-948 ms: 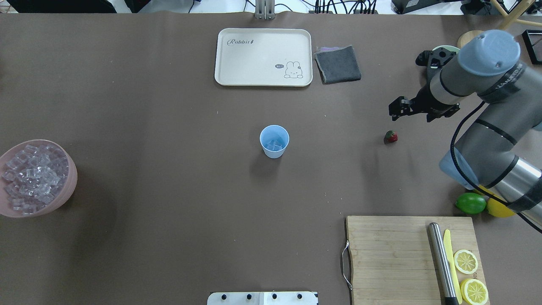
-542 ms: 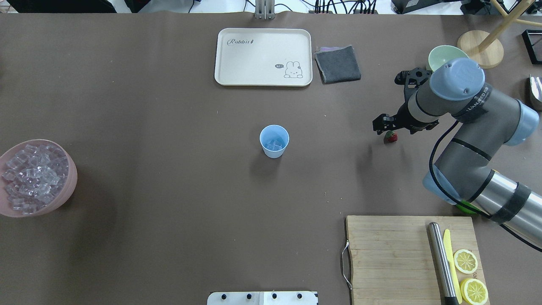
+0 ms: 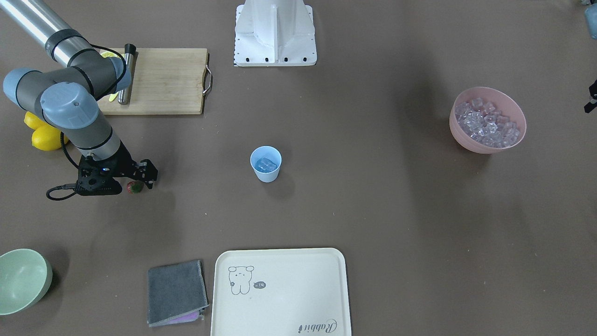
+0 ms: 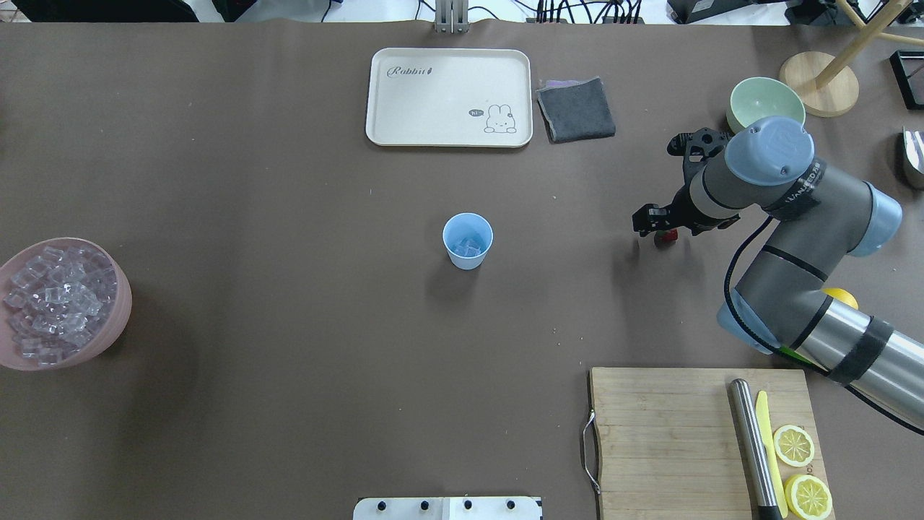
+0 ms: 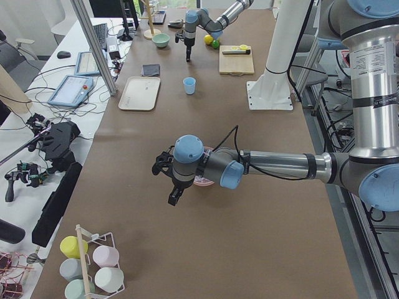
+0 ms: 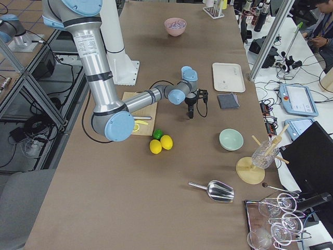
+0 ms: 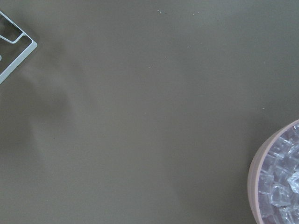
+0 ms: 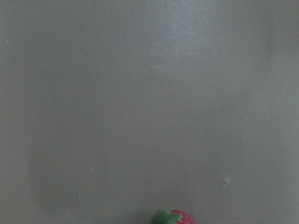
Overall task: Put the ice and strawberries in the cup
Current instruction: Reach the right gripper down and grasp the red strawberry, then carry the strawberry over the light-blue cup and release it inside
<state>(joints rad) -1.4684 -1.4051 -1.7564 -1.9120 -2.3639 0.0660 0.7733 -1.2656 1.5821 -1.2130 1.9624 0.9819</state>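
one strawberry [image 3: 135, 188] beneath right end effector [image 3: 145, 173]

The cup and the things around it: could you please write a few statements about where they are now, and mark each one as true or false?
1. The cup holds some ice. True.
2. The strawberry is already inside the cup. False: it lies on the table, just below the right gripper.
3. The pink bowl is empty. False: it is filled with ice cubes.
4. The grey cloth lies beside the tray. True.
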